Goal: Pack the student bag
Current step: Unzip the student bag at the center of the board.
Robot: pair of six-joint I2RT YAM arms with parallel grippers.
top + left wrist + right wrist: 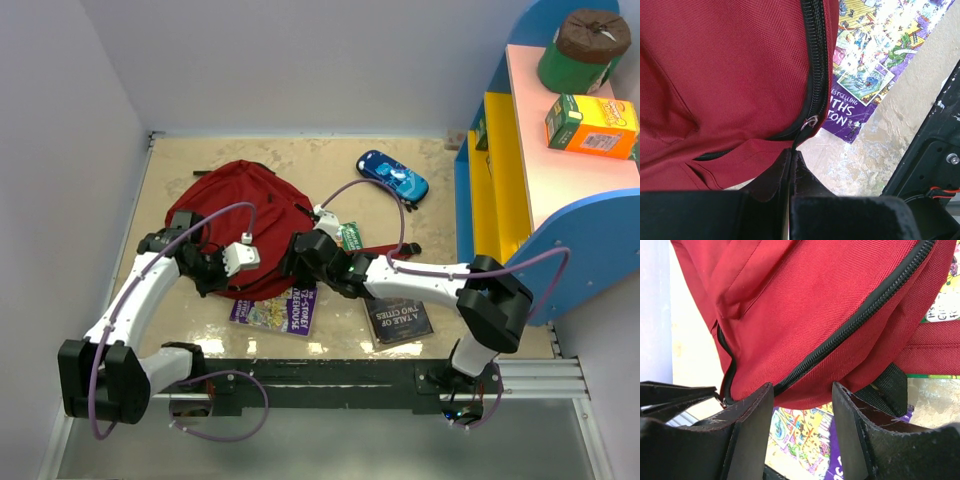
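The dark-red fabric backpack [245, 200] is lying flat left of centre on the tan worktop [180, 160]. Its zipped edge is facing the arms and a strap is trailing right. It's too round to call a long axis. It's overlapping a purple picture book [272, 312], with a dark paperback [400, 318] sitting nearby and a blue pencil case [393, 177] sitting behind. The left claw [791, 155] is pinching tight on the zipper pull [810, 122]. The right claw [802, 390] is hanging half open at the bag's edge, gripping nothing.

White walls [300, 60]; beige table [300, 155]; blue shelf [590, 250]

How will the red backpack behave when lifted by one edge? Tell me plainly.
Likely floppy: the student bag lies slumped, its fabric creased in both wrist views. Probably light for its size, since it looks flat and unfilled. Pulled, it may drag the purple book it overlaps.
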